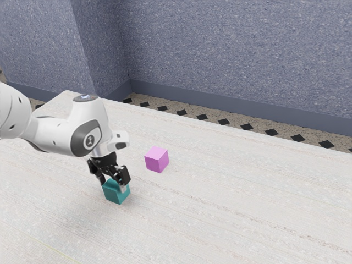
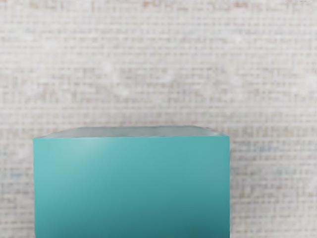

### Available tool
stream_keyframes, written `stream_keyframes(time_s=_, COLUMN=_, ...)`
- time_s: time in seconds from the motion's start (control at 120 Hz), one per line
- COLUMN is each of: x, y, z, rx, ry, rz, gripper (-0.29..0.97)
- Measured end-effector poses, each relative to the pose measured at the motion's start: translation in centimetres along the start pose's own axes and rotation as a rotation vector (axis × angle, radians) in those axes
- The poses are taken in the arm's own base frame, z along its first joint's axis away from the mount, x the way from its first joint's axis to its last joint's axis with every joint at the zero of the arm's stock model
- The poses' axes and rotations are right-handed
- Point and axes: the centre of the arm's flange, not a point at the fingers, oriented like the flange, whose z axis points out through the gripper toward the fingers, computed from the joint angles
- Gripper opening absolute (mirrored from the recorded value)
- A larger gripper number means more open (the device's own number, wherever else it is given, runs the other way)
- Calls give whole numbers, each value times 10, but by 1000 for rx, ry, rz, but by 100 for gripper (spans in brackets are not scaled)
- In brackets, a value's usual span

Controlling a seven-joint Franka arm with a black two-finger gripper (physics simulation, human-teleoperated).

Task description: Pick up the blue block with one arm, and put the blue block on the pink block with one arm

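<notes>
Blue block (image 1: 115,194) is really teal: a plain matte cube w/ sharp edges, its top face lighter in the wrist view (image 2: 131,186). It sits low at the table (image 1: 247,192), near the exterior view's left. Gripper (image 1: 114,181) comes straight down on it, jaws open around its upper sides. Pink block (image 1: 156,159) stands apart, up and to the exterior view's right. Bare tabletop lies btwn them and all round, w/ the table edge far back by the wall.

The white arm reaches in from the exterior view's left, its gripper (image 1: 115,183) lowered over the blue block (image 1: 114,194) near the tabletop's (image 1: 247,198) front, black fingers (image 1: 124,176) open around the block. The pink block (image 1: 157,159) stands apart, farther back and right.
</notes>
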Motion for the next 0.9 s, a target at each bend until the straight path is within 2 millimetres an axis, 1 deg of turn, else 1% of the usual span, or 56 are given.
stream_keyframes(time_s=0.075, x=3, y=0, z=0, rx=1, ry=8, rz=7, gripper=64)
stream_keyframes(time_s=0.175, x=7, y=-6, z=0, rx=2, ry=15, rz=3, gripper=63)
stream_keyframes(time_s=0.425, x=8, y=-1, z=0, rx=1, ry=21, rz=31, gripper=49)
stream_keyframes(time_s=0.558, x=7, y=-2, z=0, rx=-4, ry=19, rz=32, gripper=43)
stream_keyframes(time_s=0.658, x=8, y=1, z=1, rx=-6, ry=19, rz=40, gripper=39)
stream_keyframes(time_s=0.775, x=8, y=1, z=0, rx=-3, ry=20, rz=43, gripper=36)
stream_keyframes(time_s=0.808, x=9, y=1, z=-1, rx=-1, ry=23, rz=44, gripper=35)
stream_keyframes(time_s=0.85, x=14, y=0, z=-8, rx=3, ry=38, rz=45, gripper=33)
stream_keyframes(time_s=0.875, x=18, y=-1, z=-14, rx=6, ry=49, rz=45, gripper=32)
stream_keyframes(time_s=0.9, x=25, y=-2, z=-25, rx=9, ry=67, rz=46, gripper=31)
